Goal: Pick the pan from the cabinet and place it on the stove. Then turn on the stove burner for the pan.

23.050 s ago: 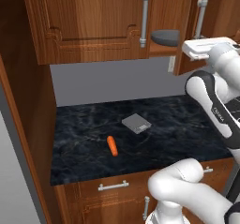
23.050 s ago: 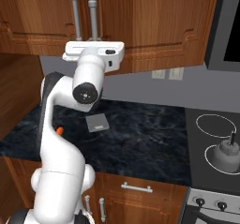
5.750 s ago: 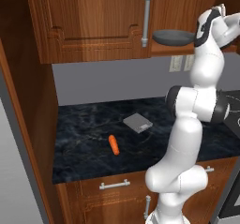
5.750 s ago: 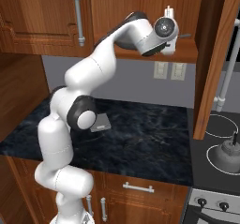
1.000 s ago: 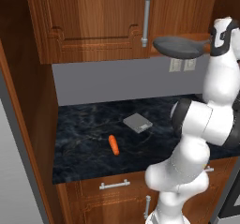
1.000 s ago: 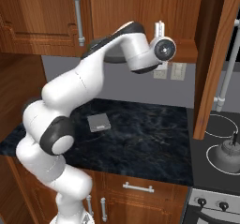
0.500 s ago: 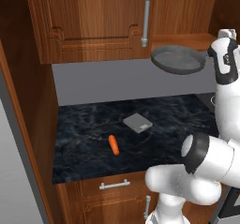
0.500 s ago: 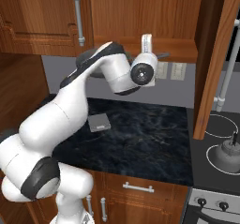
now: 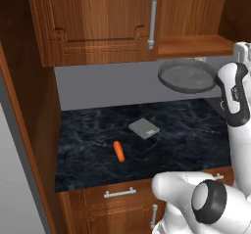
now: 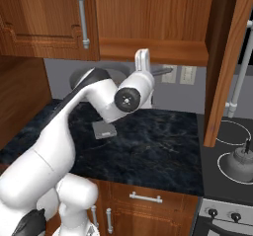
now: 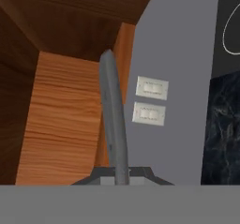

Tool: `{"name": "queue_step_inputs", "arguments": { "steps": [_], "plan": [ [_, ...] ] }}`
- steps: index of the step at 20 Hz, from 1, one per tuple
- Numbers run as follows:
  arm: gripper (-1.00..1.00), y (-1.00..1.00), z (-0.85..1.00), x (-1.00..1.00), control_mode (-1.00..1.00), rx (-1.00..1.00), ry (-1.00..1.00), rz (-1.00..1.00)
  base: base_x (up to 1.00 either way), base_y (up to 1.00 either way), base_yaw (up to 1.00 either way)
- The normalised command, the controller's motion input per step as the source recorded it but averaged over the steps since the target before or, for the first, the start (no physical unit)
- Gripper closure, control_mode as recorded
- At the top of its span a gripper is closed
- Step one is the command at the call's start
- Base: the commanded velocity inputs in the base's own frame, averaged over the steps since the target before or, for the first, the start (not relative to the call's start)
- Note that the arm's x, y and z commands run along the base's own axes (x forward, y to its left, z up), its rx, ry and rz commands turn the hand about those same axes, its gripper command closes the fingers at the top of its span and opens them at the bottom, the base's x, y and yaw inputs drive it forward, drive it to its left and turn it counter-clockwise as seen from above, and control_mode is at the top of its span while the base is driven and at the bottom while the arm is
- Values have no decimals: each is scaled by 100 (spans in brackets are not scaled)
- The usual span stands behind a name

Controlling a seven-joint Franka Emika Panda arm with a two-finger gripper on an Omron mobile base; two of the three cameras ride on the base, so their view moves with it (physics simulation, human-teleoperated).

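Reddish-brown wood forms the cabinet, its doors fitted with vertical silver bar handles; the open right-hand door swings out toward the stove side in the right base view. Below runs a dark marbled countertop, with wooden drawers under it. At the right edge of the right base view sits the stove, black glass with white rings, and a small grey kettle stands on 1 ring. Held in the air just below the cabinet's open shelf is the pan, above the countertop and clear of it. Its long handle runs up the hand view from the gripper, which is clamped on that handle. On the countertop lie a grey square block and, nearby, an orange carrot. 2 white wall outlets sit on the grey wall.
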Motion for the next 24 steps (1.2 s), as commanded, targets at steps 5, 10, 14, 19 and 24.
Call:
{"name": "queue_step_inputs", "arguments": {
  "steps": [5,10,14,19,24],
  "plan": [
    [100,7,-15,-73,-100,-1,3,-3,0,0,0],
    [100,1,-16,-61,-100,-1,5,0,0,0,0],
    [100,7,-1,-5,-100,-3,1,1,0,0,0],
    [100,0,0,-2,-100,0,0,0,0,0,0],
    [100,0,-5,-24,100,0,0,0,-26,-3,-1]
  ]
}}
